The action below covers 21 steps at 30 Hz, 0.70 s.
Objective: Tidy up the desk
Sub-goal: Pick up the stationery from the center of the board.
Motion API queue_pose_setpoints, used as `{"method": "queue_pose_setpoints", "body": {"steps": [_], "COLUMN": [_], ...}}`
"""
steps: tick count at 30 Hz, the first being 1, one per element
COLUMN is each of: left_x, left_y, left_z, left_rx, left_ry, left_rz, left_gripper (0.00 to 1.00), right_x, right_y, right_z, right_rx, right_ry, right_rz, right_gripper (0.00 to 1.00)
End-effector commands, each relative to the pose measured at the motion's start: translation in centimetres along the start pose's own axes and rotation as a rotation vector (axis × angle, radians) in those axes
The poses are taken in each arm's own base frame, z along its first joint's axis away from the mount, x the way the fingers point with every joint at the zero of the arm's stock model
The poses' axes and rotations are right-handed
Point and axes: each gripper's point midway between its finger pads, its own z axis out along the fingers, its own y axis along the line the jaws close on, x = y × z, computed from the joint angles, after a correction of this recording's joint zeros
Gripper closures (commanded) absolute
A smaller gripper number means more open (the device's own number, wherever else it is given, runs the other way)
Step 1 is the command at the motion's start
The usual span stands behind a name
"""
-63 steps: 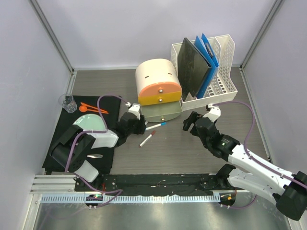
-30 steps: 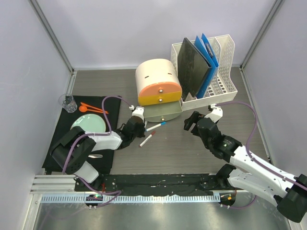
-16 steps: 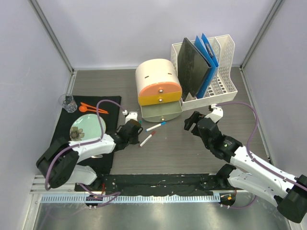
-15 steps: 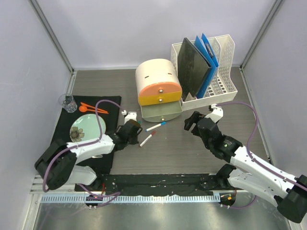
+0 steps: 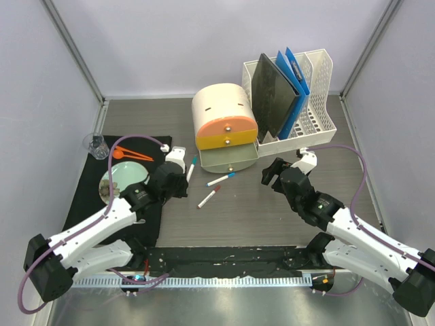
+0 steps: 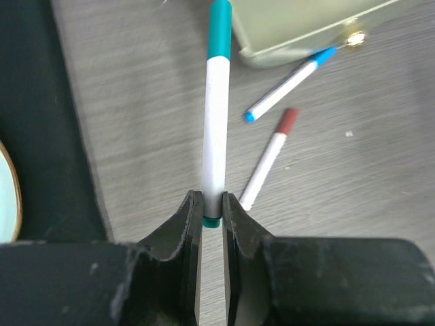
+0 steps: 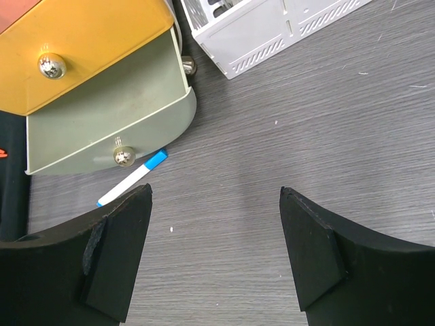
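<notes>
Raised, seemingly off the desk [image 5: 251, 217], teal marker [image 6: 216, 115] pinched in left jaws; right jaws wide.

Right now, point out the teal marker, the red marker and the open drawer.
teal marker [image 6: 215, 129], left wrist view, white barrel.
red marker [image 6: 267, 161], left wrist view, white barrel.
open drawer [image 5: 230, 157], top external view, its interior.

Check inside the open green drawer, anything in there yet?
The visible part of the green drawer looks bare, no markers in it. Its rear sits under the orange drawer, so that part is hidden. A blue-capped marker lies just outside on the desk.
</notes>
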Motion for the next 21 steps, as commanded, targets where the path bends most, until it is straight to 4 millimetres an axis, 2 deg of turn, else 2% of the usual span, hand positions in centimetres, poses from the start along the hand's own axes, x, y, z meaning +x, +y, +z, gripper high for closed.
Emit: {"method": "queue_pose_setpoints", "body": {"steps": [1,4,8,12,14,15,16,19,20,21], "left_x": [-3.0,-4.0,-5.3,-6.3,-6.0,-6.6,-6.3,-7.5,-7.2,-8.1], "left_y": [-1.8,-2.9,-4.2,-6.1,-7.1,-7.9,-8.2,-9.1,-9.2,-9.4], "left_z": [-3.0,-4.1,-3.8,-2.4,-1.0,-0.8,0.2,1.1,2.0,2.1], "left_rx": [0.134,0.210,0.270,0.326,0.356,0.382,0.385,0.400,0.396,0.390], "left_ry": [-0.056,-0.075,-0.115,-0.113,-0.076,-0.077,-0.050,-0.058,-0.033,-0.046], "left_rz": [0.150,0.209,0.315,0.408,0.458,0.478,0.513,0.562,0.577,0.582], "left_gripper": [1.00,1.00,1.00,1.00,1.00,1.00,1.00,1.00,1.00,1.00], "right_x": [-2.0,-2.2,-2.1,-2.0,-1.9,-2.0,-1.9,-2.0,-2.1,-2.1], "right_y": [0.4,0.4,0.5,0.7,0.7,0.6,0.6,0.4,0.3,0.3], "right_z": [-0.5,-0.5,-0.4,-0.3,-0.4,-0.4,-0.4,-0.5,-0.6,-0.6], "right_rx": [0.001,0.005,0.006,0.004,-0.001,0.001,0.000,0.003,0.004,0.003], "right_ry": [-0.062,-0.064,-0.059,-0.054,-0.052,-0.055,-0.054,-0.061,-0.065,-0.064], "right_rz": [0.020,0.018,0.020,0.018,0.023,0.024,0.024,0.028,0.031,0.029], "right_gripper": [0.19,0.19,0.19,0.19,0.19,0.19,0.19,0.19,0.19,0.19]}}
